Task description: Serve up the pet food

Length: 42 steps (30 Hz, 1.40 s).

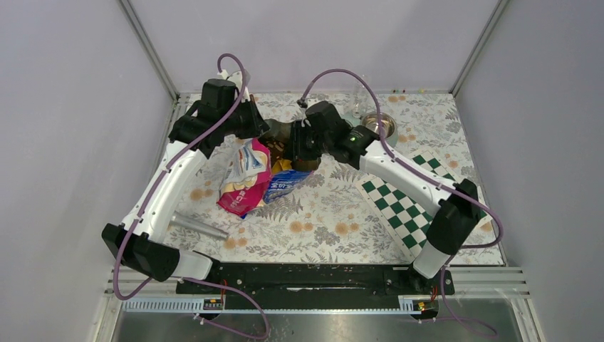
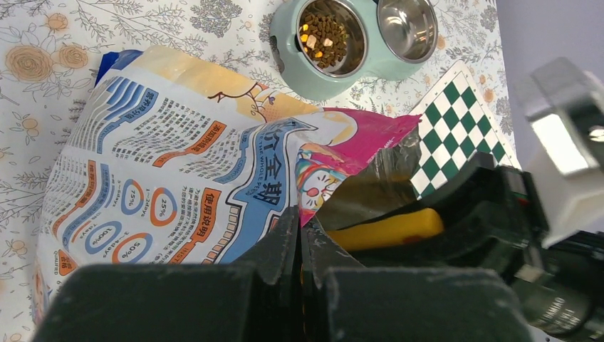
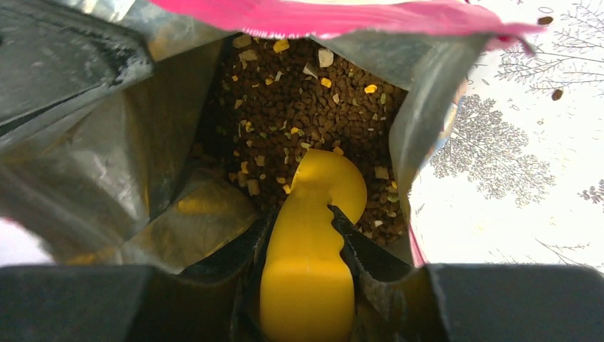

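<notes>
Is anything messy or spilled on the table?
A little. Two small brown bits lie on the tablecloth beside the mouth of the open bag. They look like strays from the pet food. The rest sits inside the bag and in one bowl.

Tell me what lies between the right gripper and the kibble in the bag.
Only the scoop: the right gripper holds its handle, and its head is at the kibble inside the open bag. The right wrist view shows it.
</notes>
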Tool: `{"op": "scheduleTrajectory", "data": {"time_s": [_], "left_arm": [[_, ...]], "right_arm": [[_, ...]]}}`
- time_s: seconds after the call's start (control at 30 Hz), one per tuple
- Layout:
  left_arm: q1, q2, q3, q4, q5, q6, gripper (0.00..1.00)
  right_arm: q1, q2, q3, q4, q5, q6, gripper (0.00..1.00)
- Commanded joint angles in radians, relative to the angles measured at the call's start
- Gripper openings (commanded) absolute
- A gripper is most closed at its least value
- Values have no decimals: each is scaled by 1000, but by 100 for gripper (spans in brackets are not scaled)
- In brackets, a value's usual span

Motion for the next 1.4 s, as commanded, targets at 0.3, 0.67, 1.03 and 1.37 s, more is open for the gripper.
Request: {"op": "scheduleTrajectory", "data": {"time_s": [0.3,0.67,1.03,1.37], "left_arm": [[-7,-2,48,31,-97,86,0],[-5,-36,51,19,-146,132,0],[6,-71,46,17,-156,150,0],[35,-93,51,3,-156,169,0]], "right_arm": [[12,146,-14,343,-358,223,0],[-61,-13,-143,559,-401,458,0],[-205,-184,-202,543,-370,559,0],[-292,-283,-218,496,-348,531,0]]}}
